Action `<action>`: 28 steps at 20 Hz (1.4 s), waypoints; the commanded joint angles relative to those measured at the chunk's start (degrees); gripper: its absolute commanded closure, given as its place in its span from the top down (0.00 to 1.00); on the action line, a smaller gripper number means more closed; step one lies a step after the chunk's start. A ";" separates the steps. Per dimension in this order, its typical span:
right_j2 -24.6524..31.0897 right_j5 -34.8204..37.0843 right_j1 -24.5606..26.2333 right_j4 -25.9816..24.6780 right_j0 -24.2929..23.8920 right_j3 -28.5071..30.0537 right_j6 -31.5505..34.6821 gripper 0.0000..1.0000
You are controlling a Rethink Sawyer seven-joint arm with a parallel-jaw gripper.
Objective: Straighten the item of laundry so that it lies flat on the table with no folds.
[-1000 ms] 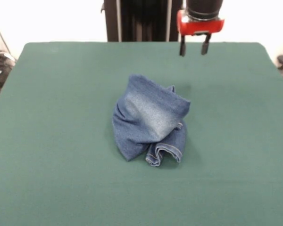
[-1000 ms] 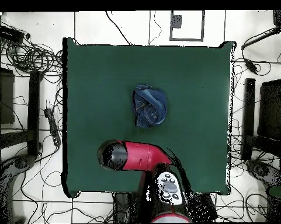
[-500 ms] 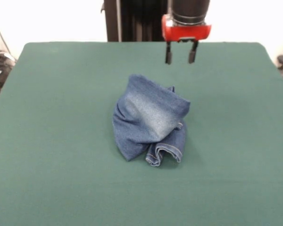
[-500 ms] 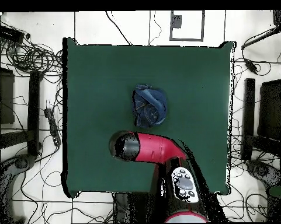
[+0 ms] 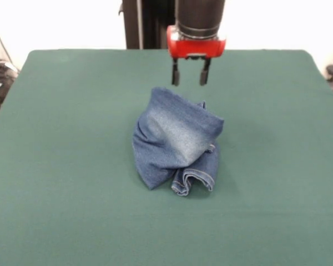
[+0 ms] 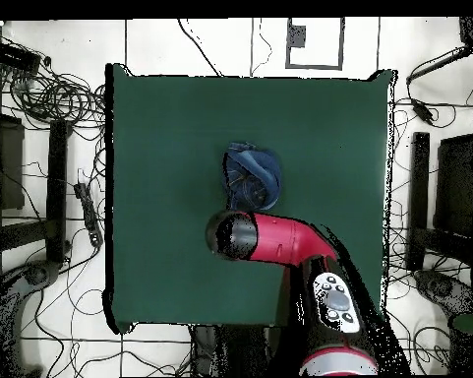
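Jaws spread apart, the gripper [image 5: 189, 73] hangs just above the crumpled jeans [image 5: 176, 142] (one cuff curled) on the table [image 5: 61, 166].

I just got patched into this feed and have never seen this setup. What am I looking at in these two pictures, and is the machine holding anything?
It is a robot arm with a red and black body and a gripper at its end. One picture looks across the table toward the robot, so the arm comes down from the top. The other looks straight down from above, where the arm reaches in from the bottom. On the green table lies one thing: a small pair of blue jeans, bunched up in a heap with a cuff curled at the near side. The two dark fingers are apart and hold nothing. They hang just beyond the far edge of the heap, apparently not touching it.
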 commanded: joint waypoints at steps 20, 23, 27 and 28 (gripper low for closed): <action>6.58 1.16 7.96 -3.29 -0.95 -4.69 2.60 1.00; 5.05 1.62 5.72 -1.85 0.33 -3.39 5.80 1.00; 1.87 2.16 1.96 4.26 2.60 1.17 16.20 1.00; 0.48 1.68 0.52 6.71 3.78 3.07 20.46 1.00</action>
